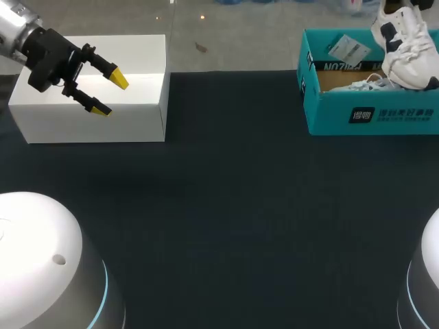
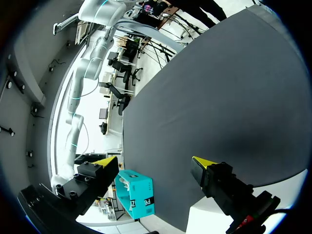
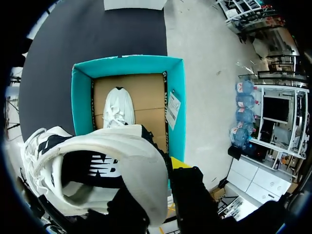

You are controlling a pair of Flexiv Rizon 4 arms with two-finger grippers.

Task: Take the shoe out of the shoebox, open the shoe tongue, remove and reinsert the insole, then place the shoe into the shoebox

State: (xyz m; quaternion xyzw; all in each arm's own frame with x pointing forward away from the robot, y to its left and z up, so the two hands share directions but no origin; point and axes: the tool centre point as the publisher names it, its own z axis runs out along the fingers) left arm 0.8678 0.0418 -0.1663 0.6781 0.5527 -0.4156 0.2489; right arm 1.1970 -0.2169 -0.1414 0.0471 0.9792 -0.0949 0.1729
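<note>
Yellow showed on only one tip of the right gripper (image 3: 168, 176). In the right wrist view that finger pressed the outside of the shoe (image 3: 97, 165) at its heel collar. The other finger was hidden by the white upper, so the gripper held the shoe by the collar wall. The shoe was white with dark panels and hung close under the wrist.

Directly beneath it lay the teal shoebox (image 3: 178, 83), open, with a second white shoe (image 3: 118, 107) flat on its brown cardboard floor. A paper tag (image 3: 173, 105) rested against the inside of one wall.

The head view showed none of that gripper. It showed the shoe (image 1: 405, 41) aloft over the shoebox (image 1: 370, 113) at about two o'clock on the dark table (image 1: 233, 205), with the second shoe (image 1: 367, 83) partly visible inside and the tag (image 1: 348, 48) near the far wall.

At ten o'clock the left gripper (image 1: 110, 94) hung above a white box (image 1: 137, 123) with its fingers spread and nothing between them.

The left wrist view confirmed the gap. Both yellow tips of the left gripper (image 2: 155, 163) stood wide apart. The shoebox (image 2: 136, 195) sat far ahead of it, and a corner of the white box (image 2: 204, 219) lay below one finger.
</note>
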